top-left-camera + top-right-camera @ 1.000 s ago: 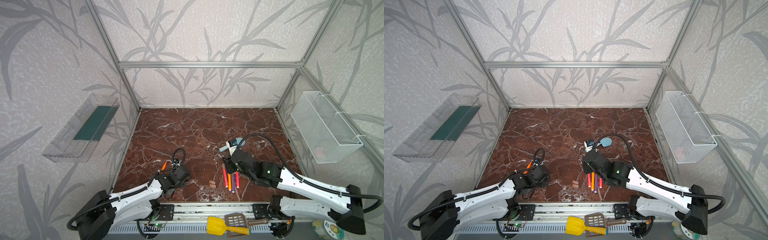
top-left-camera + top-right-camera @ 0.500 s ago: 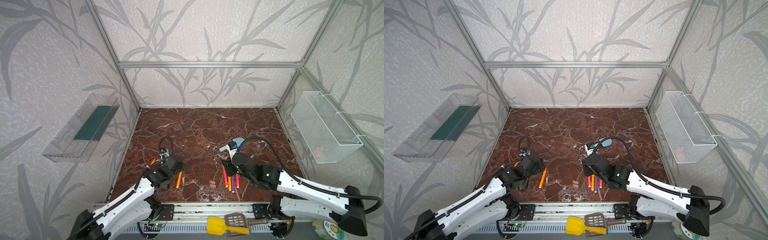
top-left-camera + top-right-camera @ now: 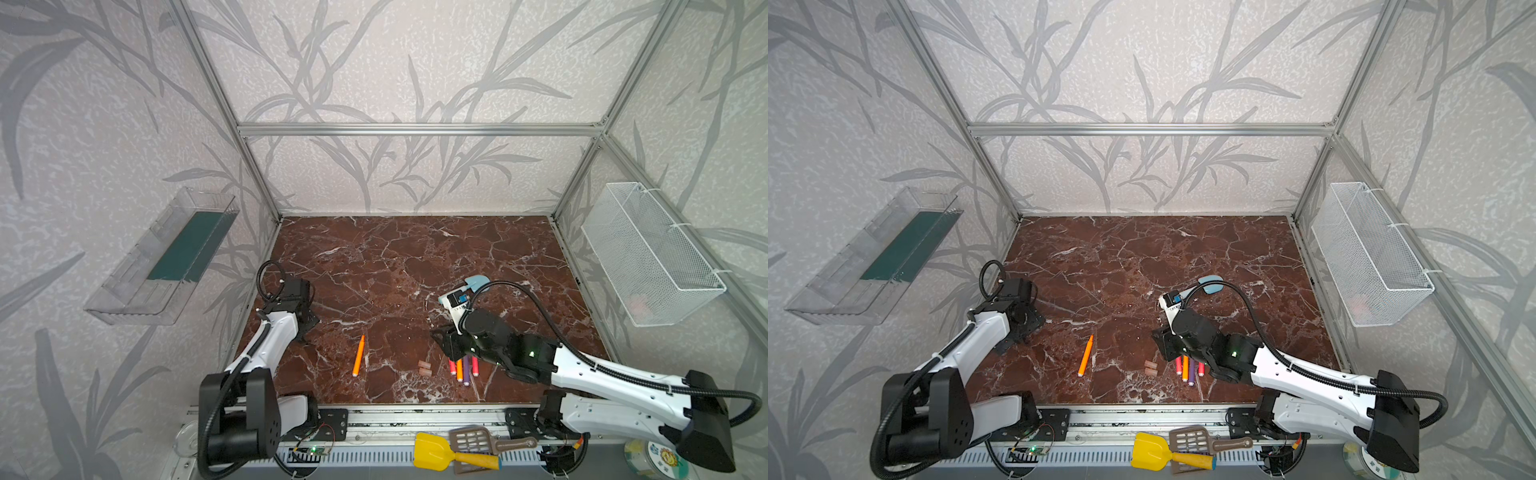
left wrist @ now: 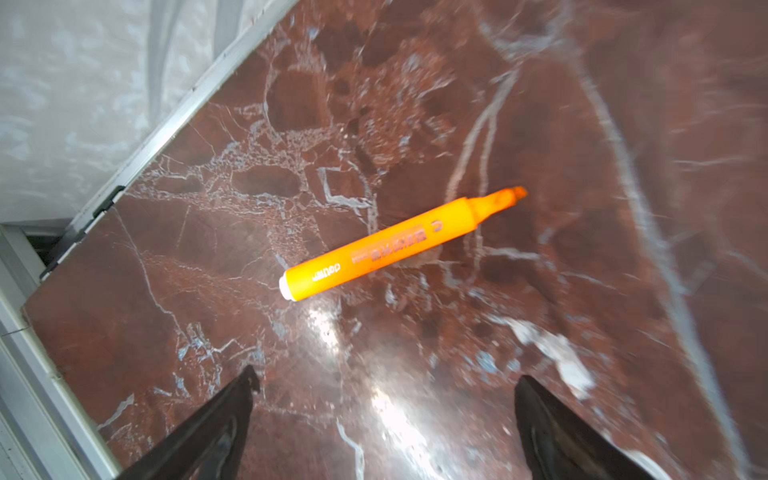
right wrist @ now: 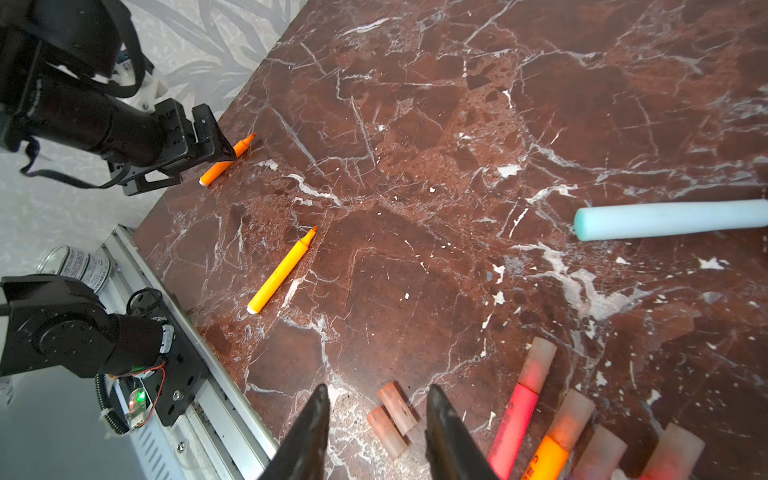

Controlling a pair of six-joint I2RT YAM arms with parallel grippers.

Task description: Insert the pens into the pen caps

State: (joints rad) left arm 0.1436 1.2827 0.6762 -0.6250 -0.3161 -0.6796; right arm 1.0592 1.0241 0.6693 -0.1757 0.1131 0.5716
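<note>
- A blue shovel (image 3: 475, 282) lies behind the right arm. A yellow shovel (image 3: 432, 451) and a spatula (image 3: 473, 438) sit on the front rail, off the counter (image 3: 415, 257).
- The right arm overhangs four capped pens (image 3: 463, 370) and hides their far ends in both top views.
- The left claw (image 4: 386, 374) is spread wide and empty, near the counter's left edge.
- The right claw (image 5: 378, 386) is partly apart and grips nothing. Two caps (image 5: 392, 415) show between its fingers in the right wrist view.
- The caps touch side by side, just left of the capped pens.
- An orange pen (image 3: 358, 356) lies alone between the left claw and the caps. Its long axis runs nearly front to back, tip toward the back wall, white end toward the rail.
- A second orange pen (image 5: 226, 160) lies by the left claw, roughly parallel, and a finger hides its middle in the right wrist view.
- The counter is red-brown marble with white veins. The walls are leaf-patterned, with a wire basket (image 3: 648, 249) on the right and a clear tray (image 3: 166, 257) on the left.
</note>
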